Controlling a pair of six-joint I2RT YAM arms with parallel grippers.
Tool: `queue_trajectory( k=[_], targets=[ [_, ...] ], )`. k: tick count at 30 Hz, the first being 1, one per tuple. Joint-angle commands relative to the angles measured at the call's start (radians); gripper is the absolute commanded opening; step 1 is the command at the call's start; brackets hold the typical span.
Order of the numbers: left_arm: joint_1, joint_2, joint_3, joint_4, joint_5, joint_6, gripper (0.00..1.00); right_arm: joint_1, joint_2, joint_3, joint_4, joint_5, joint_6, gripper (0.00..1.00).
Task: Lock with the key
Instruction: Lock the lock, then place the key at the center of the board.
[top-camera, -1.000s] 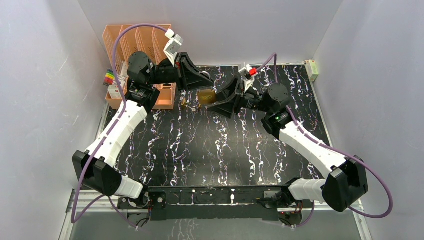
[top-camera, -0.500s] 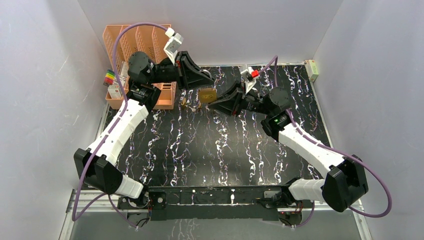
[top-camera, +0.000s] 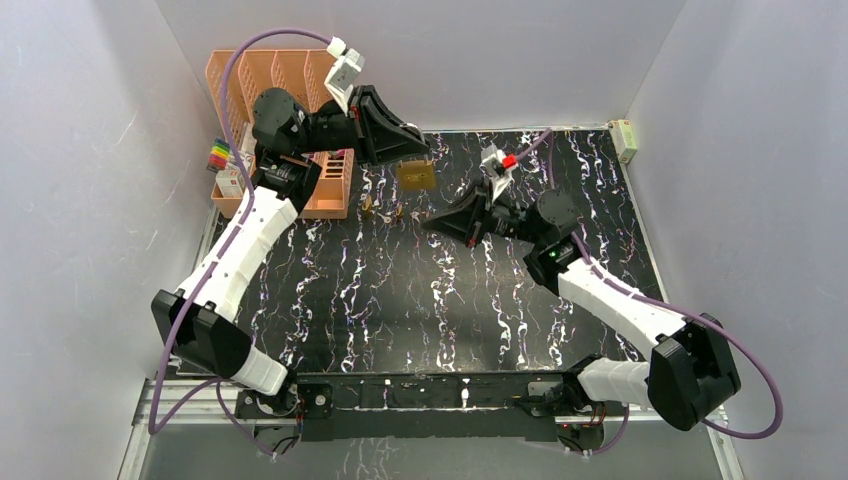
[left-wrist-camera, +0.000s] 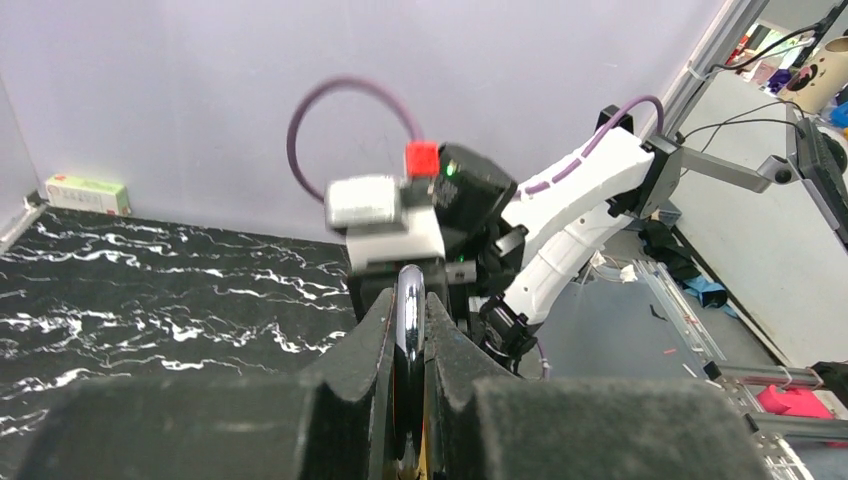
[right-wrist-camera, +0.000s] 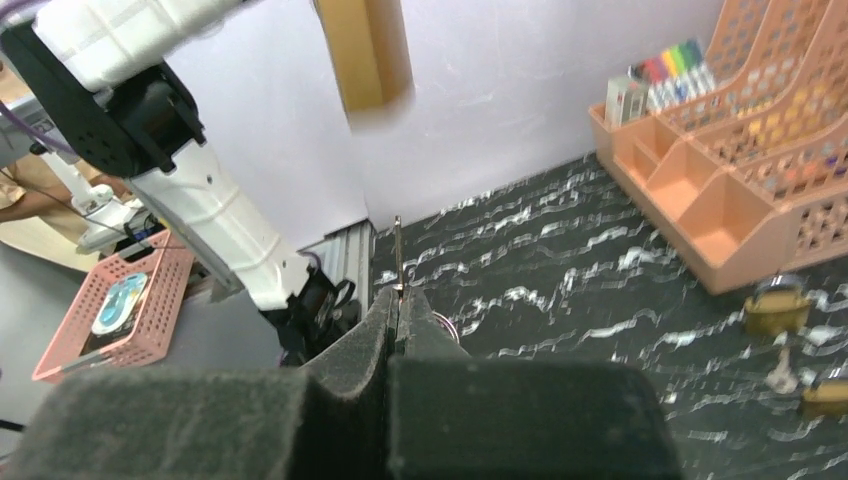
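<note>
L arm reaches to the far-centre of the black marbled table (top-camera: 400, 300). The left gripper (top-camera: 412, 155) has its jaws pinched tight on the padlock (top-camera: 415, 176). In the L wrist view the grip is on the shiny steel shackle (left-wrist-camera: 408, 310), clamped between both pads w/ no gap showing. The brass body hangs below the gripper, off the table, just right of the orange desk organiser (top-camera: 290, 100).

R arm comes in from the near-right, forearm angled toward centre. The right gripper (top-camera: 432, 222) points left, w/ its tip on the near side of the padlock and a clear gap between them, not touching. Its jaws are pressed together on the key (right-wrist-camera: 397, 250). In the R wrist view a thin metal blade stands straight up out of the closed fingertips. From that cam the padlock body sits up high in frame, blurred, and the blade tip is below it, well short of it. Can't make out the keyhole in any view.

Also on the table:
- Small brass locks (top-camera: 368, 210) lie on the surface near-left of the held padlock, in front of the organiser. Approx 2 of them, and detail is too small to tell more.
- Coloured markers (top-camera: 217, 155) stand in a holder at the organiser's left end.
- A small box (top-camera: 625, 138) sits at the far-right corner by the wall.
</note>
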Motion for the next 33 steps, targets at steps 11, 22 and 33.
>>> queue_trajectory(
  k=[11,22,33],
  targets=[
    [0.006,-0.057,-0.004,-0.059,-0.086,0.223,0.0,0.103,-0.124,-0.311,-0.01,0.24,0.064,0.0],
    [0.006,-0.262,-0.453,-0.081,-0.322,0.596,0.0,0.215,0.0,-0.272,-0.276,0.603,0.163,0.0],
    [0.006,-0.306,-0.851,0.205,-0.348,0.81,0.0,0.26,0.251,-0.176,-0.369,0.661,0.396,0.0]
  ],
)
